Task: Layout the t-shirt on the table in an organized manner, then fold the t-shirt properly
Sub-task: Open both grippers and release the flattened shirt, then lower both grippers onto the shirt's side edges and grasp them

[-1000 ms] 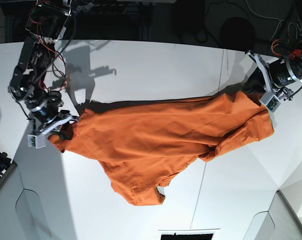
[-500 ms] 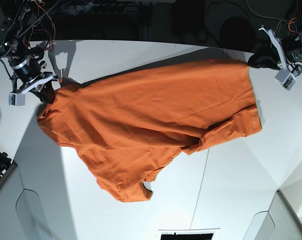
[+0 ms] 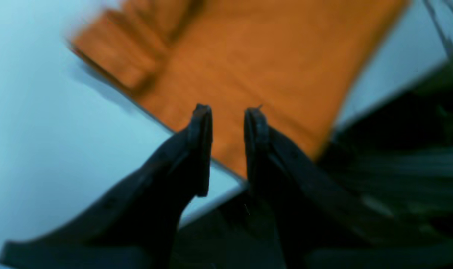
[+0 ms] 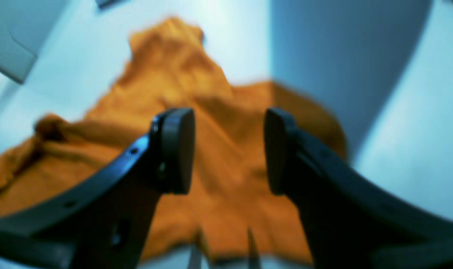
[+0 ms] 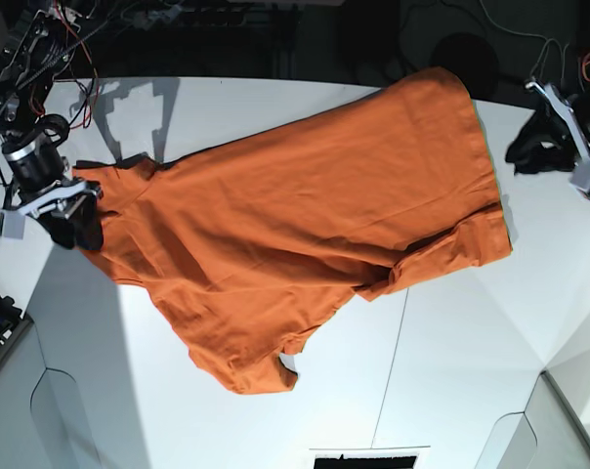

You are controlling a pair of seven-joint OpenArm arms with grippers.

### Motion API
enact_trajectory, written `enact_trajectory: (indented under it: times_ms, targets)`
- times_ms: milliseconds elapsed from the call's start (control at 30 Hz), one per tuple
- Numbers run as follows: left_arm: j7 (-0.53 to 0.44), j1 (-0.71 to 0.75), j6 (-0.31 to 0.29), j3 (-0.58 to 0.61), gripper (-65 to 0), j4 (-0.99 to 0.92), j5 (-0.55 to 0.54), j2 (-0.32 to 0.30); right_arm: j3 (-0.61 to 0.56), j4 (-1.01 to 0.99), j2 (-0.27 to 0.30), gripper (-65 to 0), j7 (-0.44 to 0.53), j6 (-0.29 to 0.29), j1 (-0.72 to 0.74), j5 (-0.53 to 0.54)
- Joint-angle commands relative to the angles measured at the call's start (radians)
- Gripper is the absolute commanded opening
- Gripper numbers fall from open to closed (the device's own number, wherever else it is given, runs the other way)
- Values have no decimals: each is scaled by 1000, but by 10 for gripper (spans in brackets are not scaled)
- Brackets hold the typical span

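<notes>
Lying spread at a slant across the white desk (image 5: 275,107), the orange t-shirt (image 5: 295,234) is free. Left tool (image 3: 228,112) stands slightly parted and empty; right tool (image 4: 228,149) gapes wide, gripping nothing.

White table (image 5: 275,107) with a thin dark seam carries the orange t-shirt (image 5: 295,234), spread diagonally, rumpled, one corner past the far edge.
</notes>
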Motion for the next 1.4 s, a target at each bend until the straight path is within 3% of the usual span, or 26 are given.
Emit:
enact_trajectory:
  times_ms: [0,100,200,267,433,500,633,867,1200,1233,1300,1367]
  targets:
    - [-22,-20,-9,-8,-471,12,6,-16,3,15,11,-351,25,6,30,-6]
    - [-87,-80,-9,19,-463,-9,98,-17,-13,-18,11,-351,32,-3,97,-56]
    - [-173,-146,-9,97,-379,-68,220,-19,-51,-111,11,-351,47,-5,167,-106]
    - [-223,-200,28,174,-346,-130,302,-19,-82,-195,11,-351,72,-5,201,-127]
    - [-258,-378,121,373,-346,-291,485,-19,-159,-391,11,-351,161,-5,256,-201]
    - [-266,-435,129,439,-346,-332,547,-18,-182,-438,11,-351,216,-22,257,-236]
    - [-291,-499,138,573,-346,-369,700,-19,-203,-496,11,-351,226,-45,257,-248]
    - [-343,-518,313,696,-347,-383,950,-19,-203,-505,19,-351,226,-46,257,-276]
    - [-346,-517,273,696,-348,-387,984,-19,-203,-505,19,-351,226,-46,257,-277]
    - [-347,-517,257,696,-360,-387,984,-19,-203,-505,19,-351,226,-46,257,-277]
    - [-348,-516,202,696,-456,-387,983,-19,-203,-505,19,-353,227,-46,257,-279]
    - [-352,-513,199,696,-586,-387,982,-19,-203,-505,19,-437,231,-46,258,-304]
